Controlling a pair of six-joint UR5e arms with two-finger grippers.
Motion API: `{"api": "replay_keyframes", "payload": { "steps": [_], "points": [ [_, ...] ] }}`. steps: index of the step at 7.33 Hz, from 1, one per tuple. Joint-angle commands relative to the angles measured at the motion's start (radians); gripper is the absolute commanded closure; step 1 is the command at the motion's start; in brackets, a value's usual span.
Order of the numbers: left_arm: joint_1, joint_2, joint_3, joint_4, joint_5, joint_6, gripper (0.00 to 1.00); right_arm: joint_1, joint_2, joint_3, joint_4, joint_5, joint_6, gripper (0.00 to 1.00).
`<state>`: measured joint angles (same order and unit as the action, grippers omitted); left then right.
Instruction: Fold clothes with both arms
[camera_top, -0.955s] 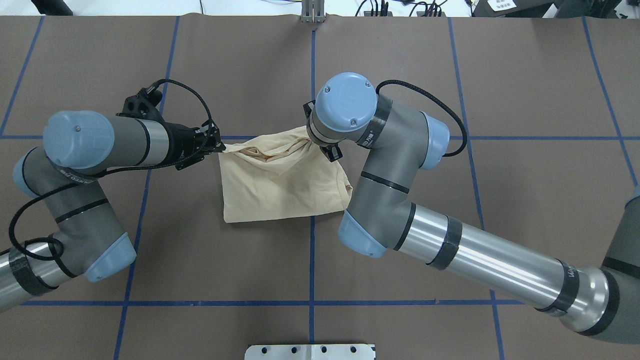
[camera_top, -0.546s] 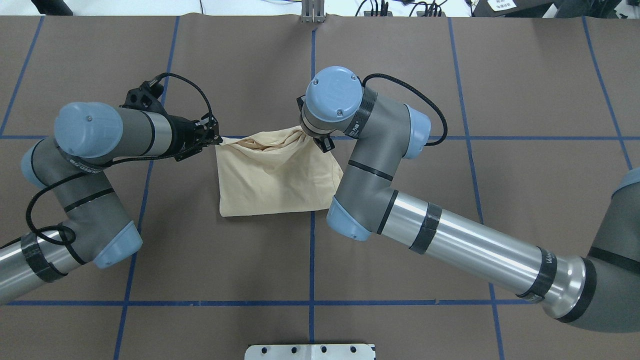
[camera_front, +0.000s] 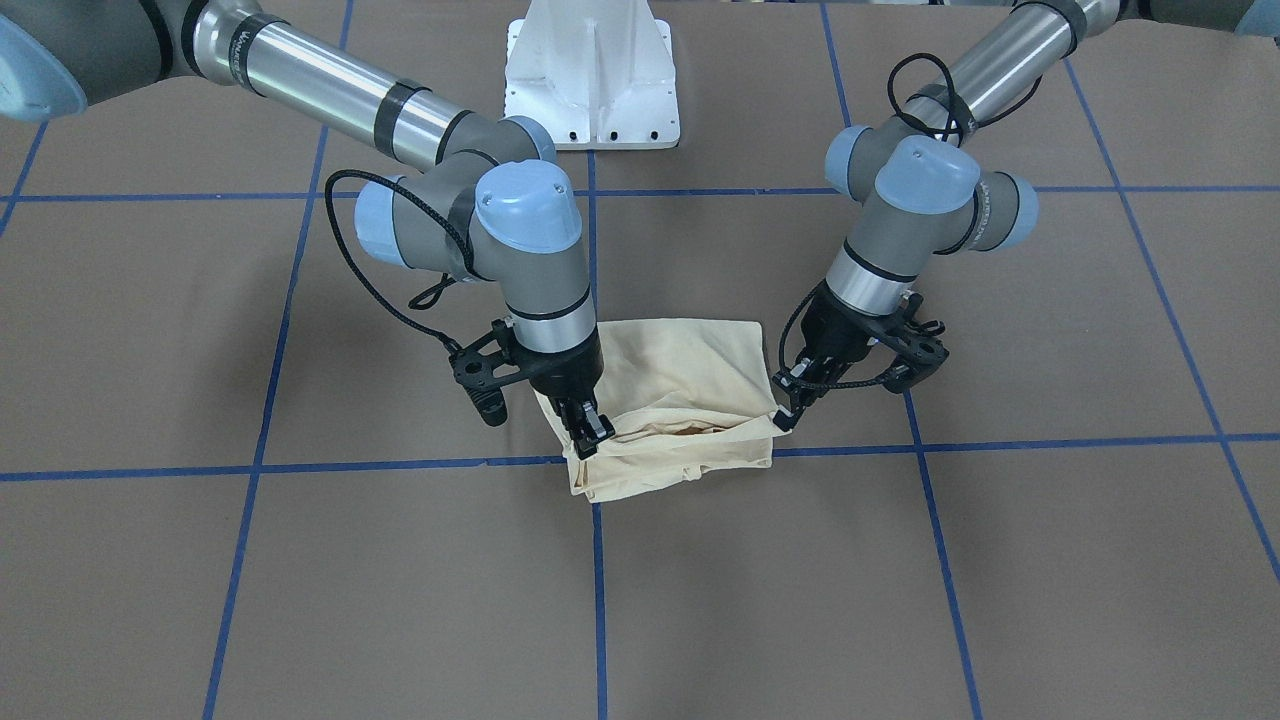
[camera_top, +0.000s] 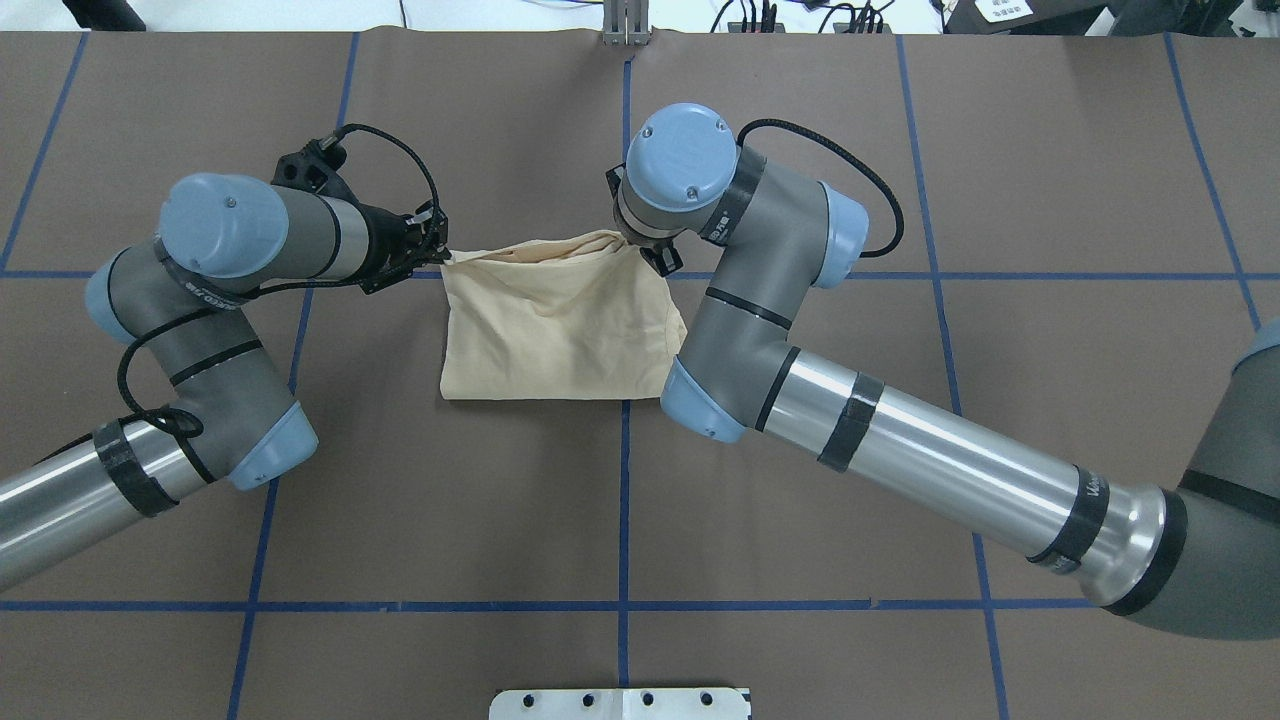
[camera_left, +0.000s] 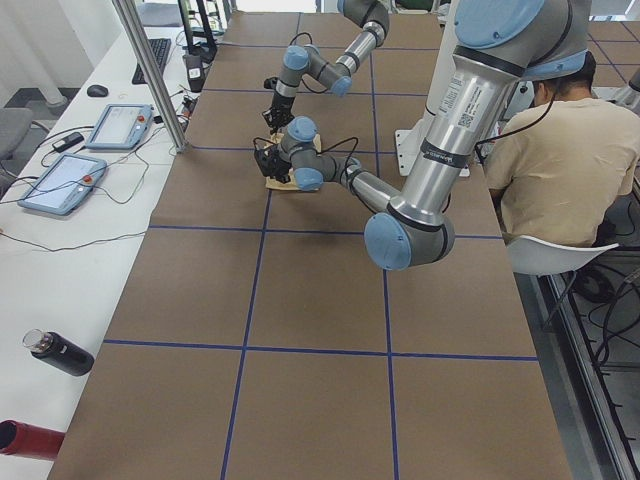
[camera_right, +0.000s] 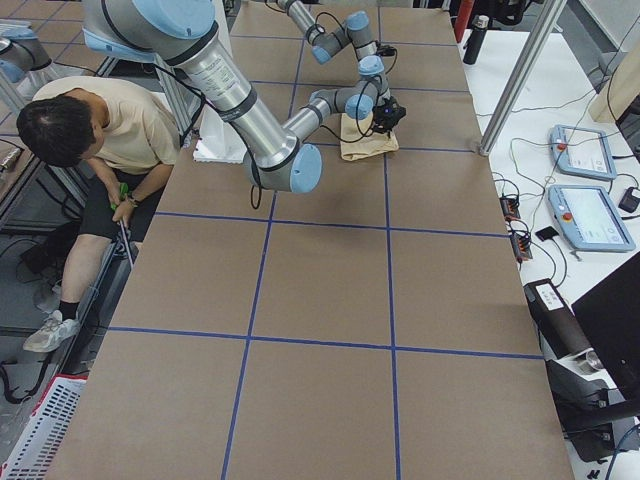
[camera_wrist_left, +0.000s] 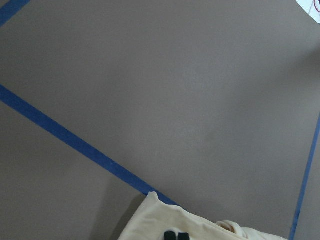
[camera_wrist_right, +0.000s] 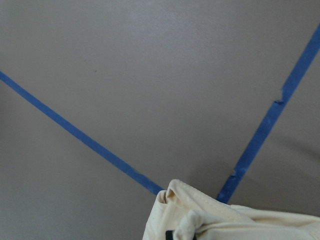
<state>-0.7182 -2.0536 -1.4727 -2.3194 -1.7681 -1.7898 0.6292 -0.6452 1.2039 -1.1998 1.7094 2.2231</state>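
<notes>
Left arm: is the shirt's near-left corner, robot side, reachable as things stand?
Probably not yet. The left hand is shut on the T-shirt's far corner, so it must let go first. Otherwise the way looks free: only bare table lies beside that near corner.

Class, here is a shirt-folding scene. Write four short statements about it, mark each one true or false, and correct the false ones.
1. The left gripper and the right gripper each pinch a far corner of the shirt. True.
2. The shirt lies spread out at full length. False: it is folded into a compact bundle.
3. A navy print shows on the shirt's top side. False: only plain cream cloth shows.
4. A seated person is beside the table. True.
</notes>
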Motion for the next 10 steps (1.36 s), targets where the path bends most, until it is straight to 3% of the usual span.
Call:
{"api": "replay_keyframes", "payload": {
  "steps": [1, 2, 6, 7, 9, 10],
  "points": [
    [-0.043, -0.020, 0.080, -0.053, 0.001, 0.056, 0.67, 0.068, 0.106, -0.148, 0.028, 0.030, -0.058, 0.00],
    [-0.050, -0.028, 0.083, -0.055, 0.001, 0.069, 0.60, 0.078, 0.108, -0.155, 0.028, 0.035, -0.086, 0.00],
    [-0.090, -0.030, 0.072, -0.058, -0.007, 0.189, 0.61, 0.133, 0.096, -0.146, 0.022, 0.099, -0.225, 0.00],
    [-0.101, -0.022, 0.055, -0.045, -0.010, 0.310, 0.61, 0.173, 0.026, -0.095, 0.014, 0.183, -0.312, 0.00],
    [-0.194, 0.027, 0.008, -0.044, -0.202, 0.467, 0.60, 0.303, -0.170, 0.070, 0.008, 0.358, -0.556, 0.00],
    [-0.246, 0.094, -0.055, -0.044, -0.264, 0.592, 0.60, 0.390, -0.276, 0.179, -0.050, 0.428, -0.686, 0.00]
  ]
}}
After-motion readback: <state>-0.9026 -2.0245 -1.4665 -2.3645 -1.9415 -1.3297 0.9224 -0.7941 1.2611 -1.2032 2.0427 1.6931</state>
